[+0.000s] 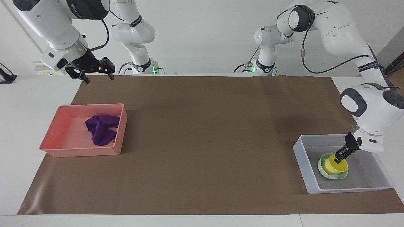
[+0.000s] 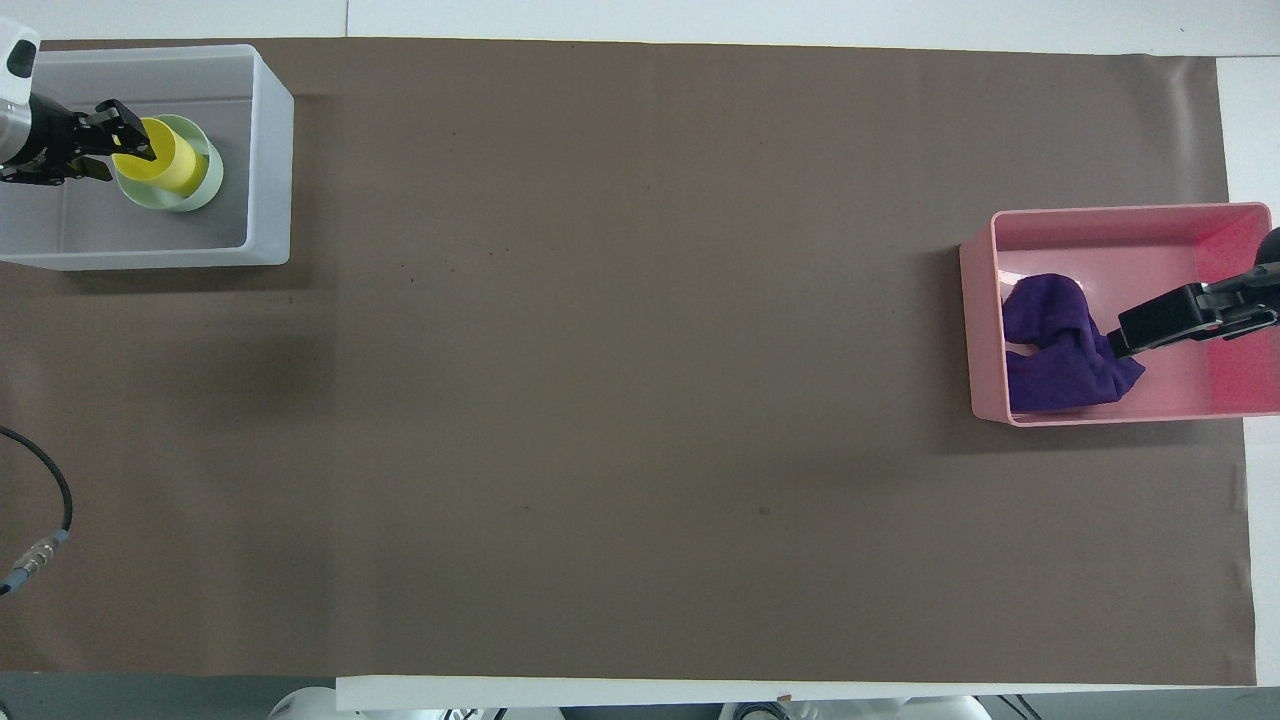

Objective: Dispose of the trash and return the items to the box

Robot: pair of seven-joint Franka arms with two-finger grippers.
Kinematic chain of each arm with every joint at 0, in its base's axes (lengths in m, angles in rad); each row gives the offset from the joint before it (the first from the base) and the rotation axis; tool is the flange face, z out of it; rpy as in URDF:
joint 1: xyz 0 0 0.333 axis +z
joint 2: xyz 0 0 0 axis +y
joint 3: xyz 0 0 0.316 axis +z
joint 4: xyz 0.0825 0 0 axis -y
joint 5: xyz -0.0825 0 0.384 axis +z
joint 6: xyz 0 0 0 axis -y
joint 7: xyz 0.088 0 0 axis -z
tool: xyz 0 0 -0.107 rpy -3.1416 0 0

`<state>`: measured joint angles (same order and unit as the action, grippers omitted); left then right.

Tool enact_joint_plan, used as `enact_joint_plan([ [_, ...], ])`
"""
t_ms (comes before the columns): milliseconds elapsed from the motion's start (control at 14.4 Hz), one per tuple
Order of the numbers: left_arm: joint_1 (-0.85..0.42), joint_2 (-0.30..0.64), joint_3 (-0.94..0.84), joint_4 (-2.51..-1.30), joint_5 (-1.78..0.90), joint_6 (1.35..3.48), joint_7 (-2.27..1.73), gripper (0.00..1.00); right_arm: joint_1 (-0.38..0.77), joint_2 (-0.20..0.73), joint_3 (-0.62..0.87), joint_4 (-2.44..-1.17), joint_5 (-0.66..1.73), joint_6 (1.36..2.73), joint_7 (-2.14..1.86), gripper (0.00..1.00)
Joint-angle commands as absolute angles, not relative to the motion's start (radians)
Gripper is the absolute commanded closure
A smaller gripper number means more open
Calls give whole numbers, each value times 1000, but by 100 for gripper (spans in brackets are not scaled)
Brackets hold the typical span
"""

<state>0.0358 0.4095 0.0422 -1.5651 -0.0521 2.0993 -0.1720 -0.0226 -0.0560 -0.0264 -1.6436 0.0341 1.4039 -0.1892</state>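
The yellow cup [image 1: 335, 165] stands upright in the mint-green bowl [image 1: 324, 170] on the floor of the translucent grey box [image 1: 302, 166] at the left arm's end of the table. My left gripper [image 1: 339, 157] is down in the box, half open and opening at the cup's rim. In the overhead view the left gripper [image 2: 122, 152] meets the cup [image 2: 178, 172] in the bowl [image 2: 207, 186], inside the box [image 2: 268, 160]. The purple cloth [image 1: 101, 130] lies in the pink tray [image 1: 63, 150]. My right gripper [image 1: 94, 72] is open and empty, raised high near the tray.
Brown paper [image 1: 202, 132] covers the table between the two containers. In the overhead view the raised right gripper [image 2: 1128, 338] overlaps the cloth [image 2: 1050, 345] and the pink tray [image 2: 1100, 213]. A loose cable [image 2: 40, 520] hangs at the left arm's end.
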Motion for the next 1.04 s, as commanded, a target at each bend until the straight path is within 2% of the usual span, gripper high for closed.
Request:
enact_joint_plan([
  [0, 8, 62, 49, -1893, -31, 2020, -115, 0, -25, -81, -23, -1675, 23, 1428, -190, 0],
  [139, -15, -116, 41, -2047, -6, 1962, -95, 0, -26, -81, -23, -1675, 23, 1436, -192, 0],
  [277, -61, -178, 38, -2047, 24, 1874, -80, 0, -28, -81, -25, -1674, 25, 1434, -192, 0],
  [416, -99, -161, 29, -1912, 35, 1760, -98, 0, -28, -81, -25, -1675, 25, 1434, -192, 0],
  [624, -107, -22, 26, -1601, 49, 1527, -71, 0, -28, -81, -25, -1675, 25, 1436, -189, 0],
  [762, -107, 11, 28, -1539, 43, 1497, -52, 0, -28, -81, -25, -1674, 25, 1437, -189, 0],
  [970, -103, 8, 28, -1543, 35, 1502, 24, 0, -32, -81, -25, -1675, 25, 1440, -190, 0],
])
